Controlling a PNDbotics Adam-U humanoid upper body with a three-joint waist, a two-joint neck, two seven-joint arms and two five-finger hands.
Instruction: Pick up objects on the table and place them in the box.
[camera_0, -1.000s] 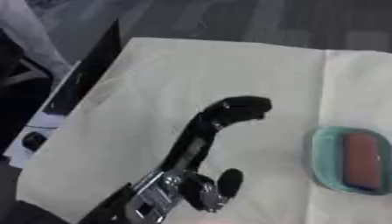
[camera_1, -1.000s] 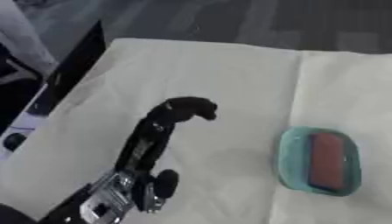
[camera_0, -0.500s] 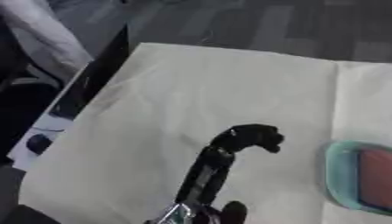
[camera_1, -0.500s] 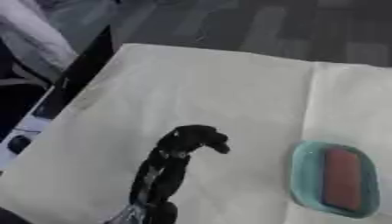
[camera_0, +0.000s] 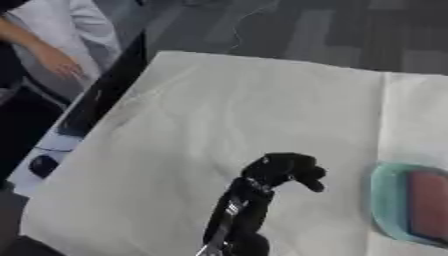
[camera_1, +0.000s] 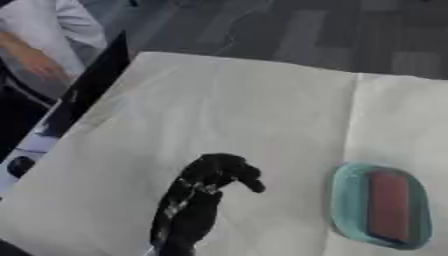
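Left robot hand fingers curled together, holding nothing, lower centre over cream worktop. Teal box with red object inside sits lower right. Risk: hand sweeping right could knock box.

Surface: a table covered with a pale cream cloth, creased, with a fold line running down its right part.
On it, right side: a teal oval dish holding a flat reddish-brown block.
Table's placing: askew in view, dark grey floor beyond its far edge.
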